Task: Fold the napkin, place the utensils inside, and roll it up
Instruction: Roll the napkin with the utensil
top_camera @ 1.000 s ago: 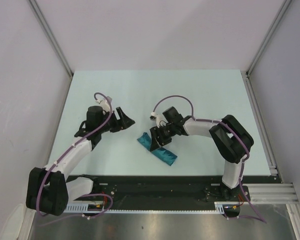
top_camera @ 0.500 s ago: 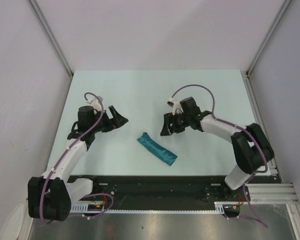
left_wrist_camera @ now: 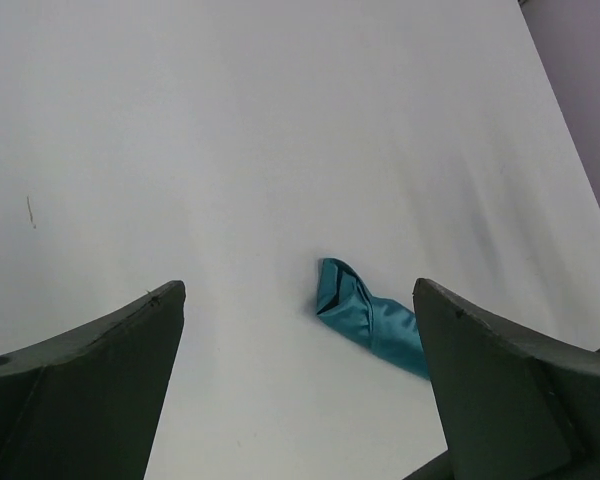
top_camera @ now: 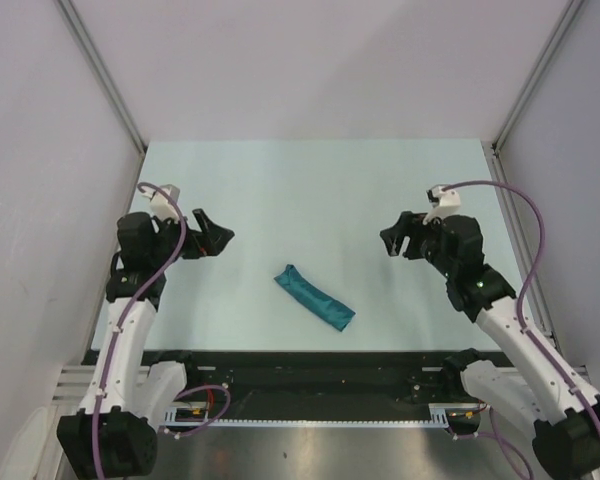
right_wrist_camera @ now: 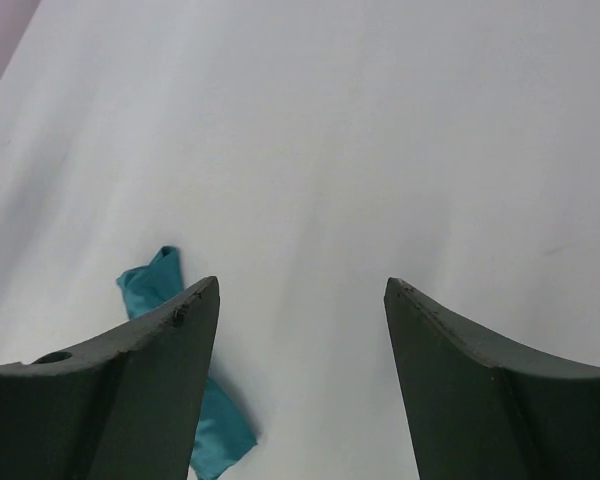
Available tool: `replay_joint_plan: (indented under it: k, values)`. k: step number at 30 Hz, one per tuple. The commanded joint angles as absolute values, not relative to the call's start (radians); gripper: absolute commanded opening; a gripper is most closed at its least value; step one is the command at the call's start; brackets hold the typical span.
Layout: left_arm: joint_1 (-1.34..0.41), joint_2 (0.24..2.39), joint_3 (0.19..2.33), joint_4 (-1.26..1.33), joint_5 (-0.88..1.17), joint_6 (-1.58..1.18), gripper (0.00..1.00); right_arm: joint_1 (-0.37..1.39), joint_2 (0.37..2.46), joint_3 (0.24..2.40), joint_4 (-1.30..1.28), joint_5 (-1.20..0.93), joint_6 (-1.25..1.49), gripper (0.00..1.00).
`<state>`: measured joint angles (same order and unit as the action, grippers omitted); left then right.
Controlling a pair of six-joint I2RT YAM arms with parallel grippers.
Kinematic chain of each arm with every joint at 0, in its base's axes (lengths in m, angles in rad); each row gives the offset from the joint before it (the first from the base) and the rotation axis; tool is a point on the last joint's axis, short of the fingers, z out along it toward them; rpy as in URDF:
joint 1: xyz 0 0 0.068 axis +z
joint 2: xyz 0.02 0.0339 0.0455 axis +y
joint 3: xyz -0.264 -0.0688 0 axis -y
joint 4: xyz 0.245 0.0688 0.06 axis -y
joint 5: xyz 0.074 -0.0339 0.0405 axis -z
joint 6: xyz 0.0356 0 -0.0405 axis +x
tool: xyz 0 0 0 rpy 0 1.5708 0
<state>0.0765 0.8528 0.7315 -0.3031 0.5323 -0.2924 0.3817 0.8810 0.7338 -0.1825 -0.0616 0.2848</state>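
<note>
Napkin (top_camera: pixel 314 297) sits as tight roll, near middle of table (top_camera: pixel 310 180), lying 10-to-4 o'clock. Spoon not visible, probably wrapped inside. Left gripper (top_camera: pixel 216 238) at its 10 o'clock, right gripper (top_camera: pixel 393 241) at 2. Both jaws open, empty, well apart from roll, so job looks pretty much done.

The left hand (left_wrist_camera: pixel 300 290) hangs open over a pale surface (left_wrist_camera: pixel 280 120), its two dark fingers (left_wrist_camera: pixel 90 390) spread wide. Between them, closer to the right finger, lies a rolled teal napkin (left_wrist_camera: pixel 365 312), its near end hidden behind that finger.
</note>
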Motion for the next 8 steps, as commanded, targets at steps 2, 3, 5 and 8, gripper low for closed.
replay_joint_plan:
  k: [2,3,5,8]
  values:
    - [0.083,0.799,0.727,-0.27,0.557,-0.242,1.0,0.382,0.804,0.663,-0.192,0.107,0.273,0.73]
    - [0.083,0.796,0.724,-0.267,0.551,-0.239,1.0,0.382,0.801,0.66,-0.195,0.109,0.273,0.73]
    - [0.083,0.793,0.719,-0.265,0.548,-0.235,1.0,0.382,0.802,0.65,-0.195,0.104,0.272,0.73]
    - [0.083,0.782,0.709,-0.25,0.535,-0.244,1.0,0.382,0.807,0.644,-0.183,0.097,0.27,0.73]
